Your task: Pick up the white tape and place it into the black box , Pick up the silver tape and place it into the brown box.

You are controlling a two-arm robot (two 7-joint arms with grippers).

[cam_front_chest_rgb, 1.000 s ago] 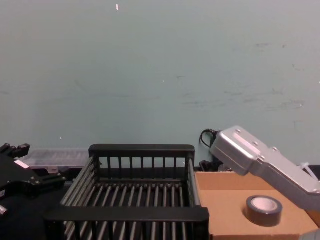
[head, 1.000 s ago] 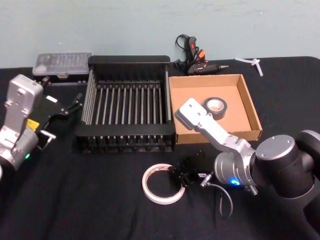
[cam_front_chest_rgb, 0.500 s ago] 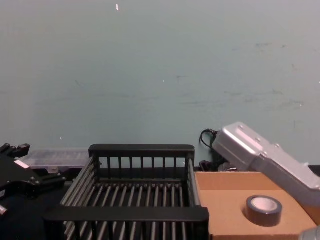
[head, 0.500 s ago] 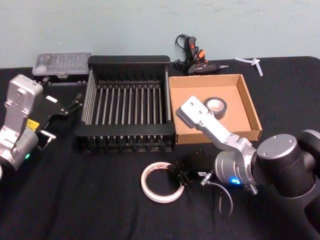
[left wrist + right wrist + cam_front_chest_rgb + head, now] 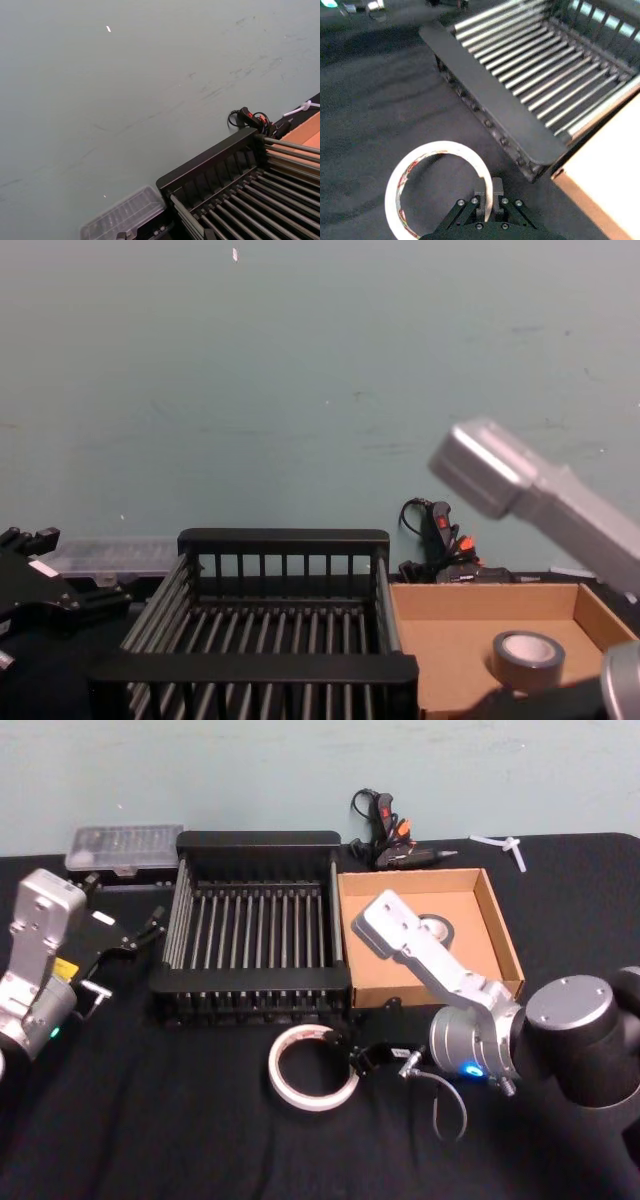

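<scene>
White tape [image 5: 310, 1067] held up just in front of the black box [image 5: 257, 844], above the black table [image 5: 150, 1120], off the box's front right corner. Right gripper [image 5: 357, 1060] clamped on the roll's rim, fingers [image 5: 496, 192] pinching the white band on its right side. Roll not in any container yet. Same story up close from the right wrist: tape ring [image 5: 438, 192] with red print inside, black box [image 5: 485, 100] front rim right beyond it.

Black box itself holding nothing, just bare bars. Brown box [image 5: 505, 940] touching the black box's right side, silver tape [image 5: 437, 931] lying flat inside it, partly hidden behind the right arm from the head, plain to see from the chest [image 5: 527, 660].

Left gripper [image 5: 148, 928] parked beside the black box's left wall, open. Clear plastic case [image 5: 124, 848] off the box's back left corner, glue gun [image 5: 392, 830] behind the brown box.
</scene>
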